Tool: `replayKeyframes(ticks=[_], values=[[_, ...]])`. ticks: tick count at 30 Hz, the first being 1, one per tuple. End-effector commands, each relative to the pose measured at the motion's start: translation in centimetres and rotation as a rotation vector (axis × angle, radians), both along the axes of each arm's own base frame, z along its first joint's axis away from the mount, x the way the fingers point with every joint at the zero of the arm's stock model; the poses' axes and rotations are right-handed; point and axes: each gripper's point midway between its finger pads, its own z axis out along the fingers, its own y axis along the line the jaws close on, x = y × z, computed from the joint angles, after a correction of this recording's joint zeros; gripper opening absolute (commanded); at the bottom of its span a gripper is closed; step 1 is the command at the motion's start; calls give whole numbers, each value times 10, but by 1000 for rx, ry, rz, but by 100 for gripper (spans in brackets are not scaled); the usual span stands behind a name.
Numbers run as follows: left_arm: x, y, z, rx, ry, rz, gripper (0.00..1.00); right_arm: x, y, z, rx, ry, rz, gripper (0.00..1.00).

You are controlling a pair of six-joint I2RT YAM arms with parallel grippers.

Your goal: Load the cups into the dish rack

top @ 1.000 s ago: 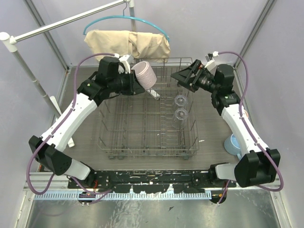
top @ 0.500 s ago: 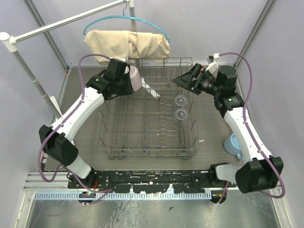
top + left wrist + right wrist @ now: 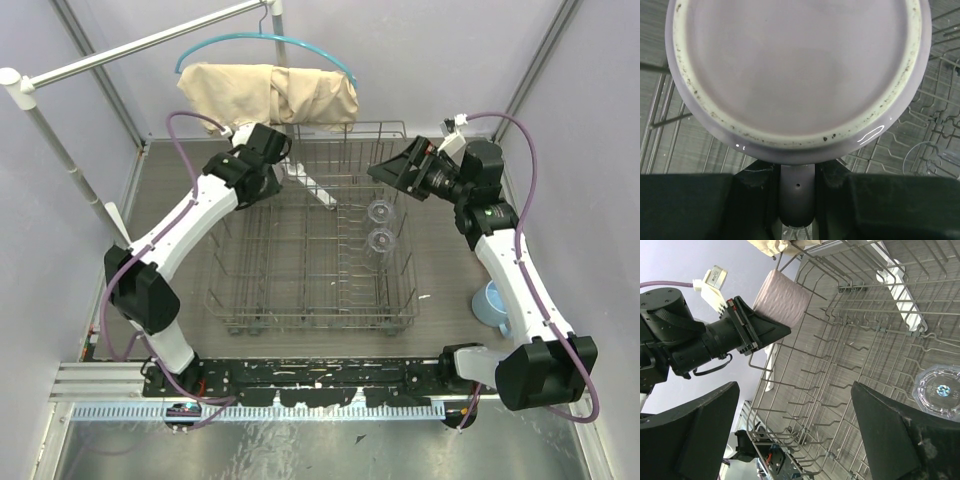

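Above the worktop, the top view shows the dish rack (image 3: 300, 270) holding two glass tumblers (image 3: 380, 212), with the light blue mug (image 3: 490, 300) outside to its right. Left wrist: the left jaws clench the mauve mug (image 3: 795, 75) by its handle. Right wrist: the right jaws gape, empty; the mauve mug hangs over the rack's corner.

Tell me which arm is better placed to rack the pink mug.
Left: the left gripper grips the pink mug by its handle over the dish rack; right gripper is open, empty.
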Motion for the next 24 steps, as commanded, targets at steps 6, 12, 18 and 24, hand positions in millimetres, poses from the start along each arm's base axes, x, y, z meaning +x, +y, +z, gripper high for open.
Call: replayKeyframes(ticks=[6, 12, 18, 24], values=[[-2, -7, 22, -12, -78, 170, 0, -7, -5, 7, -3, -78, 15, 100], [-8, -6, 6, -22, -51, 238, 0, -13, -5, 1, 1, -74, 25, 100], [-9, -3, -7, -12, -29, 270, 0, -18, -5, -6, -1, -69, 32, 100], [-3, -4, -16, -4, -20, 287, 0, -21, -4, -12, 5, -61, 41, 100]])
